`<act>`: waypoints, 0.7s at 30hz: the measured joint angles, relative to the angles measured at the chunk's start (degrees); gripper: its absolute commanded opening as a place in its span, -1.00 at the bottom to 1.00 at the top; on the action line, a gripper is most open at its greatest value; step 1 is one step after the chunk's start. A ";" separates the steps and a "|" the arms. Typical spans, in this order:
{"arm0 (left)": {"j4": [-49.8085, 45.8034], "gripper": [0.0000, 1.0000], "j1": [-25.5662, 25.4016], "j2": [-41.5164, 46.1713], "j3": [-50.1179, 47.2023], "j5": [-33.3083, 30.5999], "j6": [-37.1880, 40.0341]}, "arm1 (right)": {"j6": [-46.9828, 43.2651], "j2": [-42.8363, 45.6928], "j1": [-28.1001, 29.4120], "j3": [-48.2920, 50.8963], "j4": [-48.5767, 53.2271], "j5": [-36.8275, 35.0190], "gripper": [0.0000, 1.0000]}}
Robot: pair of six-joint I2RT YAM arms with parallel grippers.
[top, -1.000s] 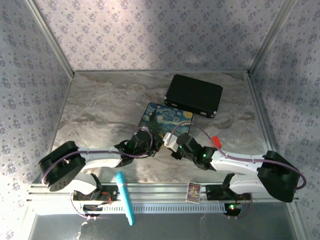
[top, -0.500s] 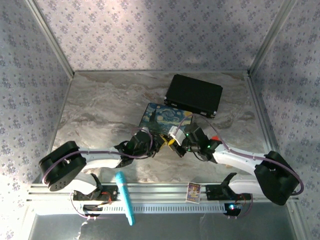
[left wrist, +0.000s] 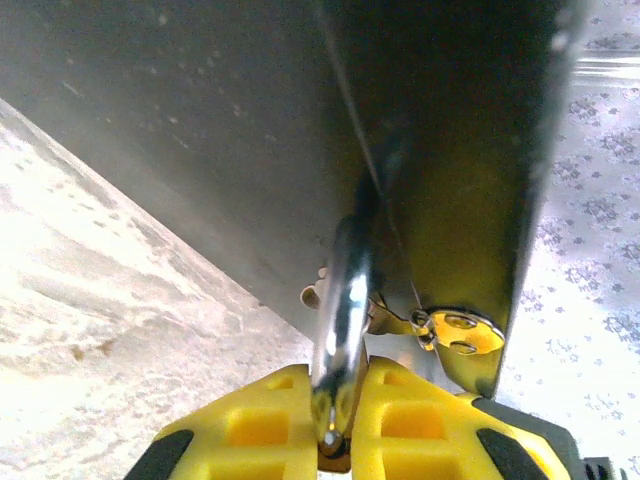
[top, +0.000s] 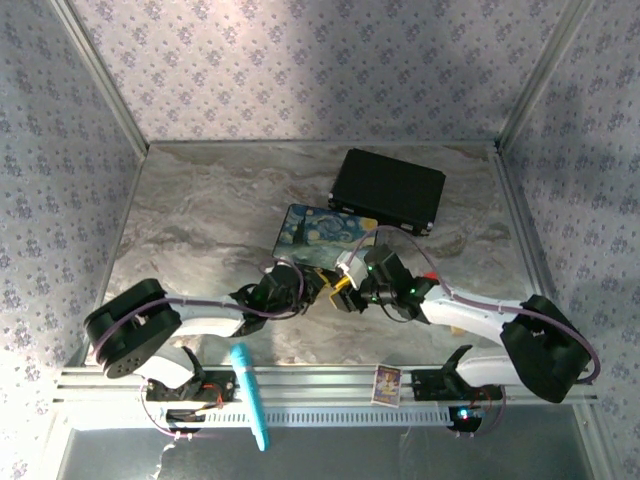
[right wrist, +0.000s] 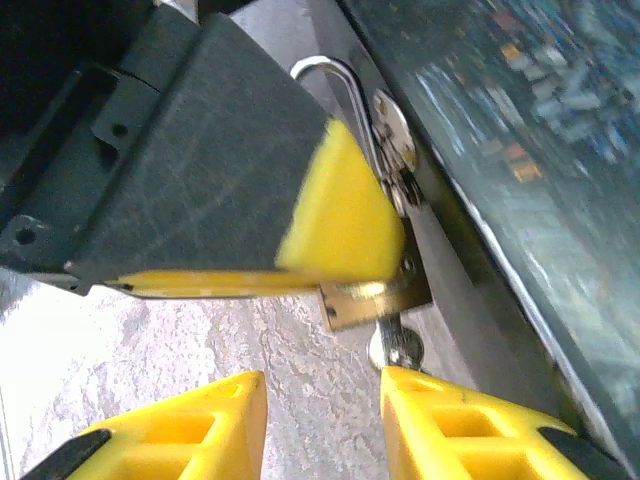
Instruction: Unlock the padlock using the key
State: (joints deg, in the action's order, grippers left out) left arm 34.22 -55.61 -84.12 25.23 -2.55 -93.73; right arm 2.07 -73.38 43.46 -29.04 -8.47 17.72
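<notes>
I'm watching the left gripper (left wrist: pixel 342 400) clamping the padlock (right wrist: pixel 370 298) by its body, the brass body at lower centre mostly hiding behind that gripper. The right gripper (right wrist: pixel 322 390) jaws are standing apart, with the key (right wrist: pixel 395 345) blurring just above them.

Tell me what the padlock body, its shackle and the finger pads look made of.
The padlock body is likely brass: warm yellow metal with a soft sheen. The shackle looks like polished steel or chrome, given its bright mirror-like glints. The finger pads seem to be moulded yellow plastic or rubber, matte, with recessed pockets.
</notes>
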 measured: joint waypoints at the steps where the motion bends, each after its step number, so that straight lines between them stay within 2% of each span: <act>1: 0.42 -1.00 0.15 -0.11 -0.31 -0.55 0.24 | 1.09 0.00 0.04 0.57 -0.28 -0.90 -0.20; 5: 2.80 -1.00 0.24 -0.87 -1.90 -3.43 1.88 | 6.32 0.00 0.04 3.37 -2.64 -5.55 -0.20; 10: 10.14 -1.00 0.00 -3.37 -4.90 -4.63 6.64 | 11.82 1.14 -0.07 7.56 -8.15 -11.10 -0.21; 16: 12.33 -1.00 -0.35 -6.45 -4.17 -4.52 8.70 | 20.02 8.46 -0.48 7.58 -6.12 -17.07 0.23; 21: 7.32 -1.00 -1.51 -6.34 -3.61 -4.15 9.84 | 27.21 6.51 -5.20 -1.62 2.27 -19.52 0.28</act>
State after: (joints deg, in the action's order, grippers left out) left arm 41.54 -57.12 -90.45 21.63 -6.70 -83.90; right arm 29.28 -66.87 38.26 -30.65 -6.20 -1.80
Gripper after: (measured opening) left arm 0.091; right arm 0.638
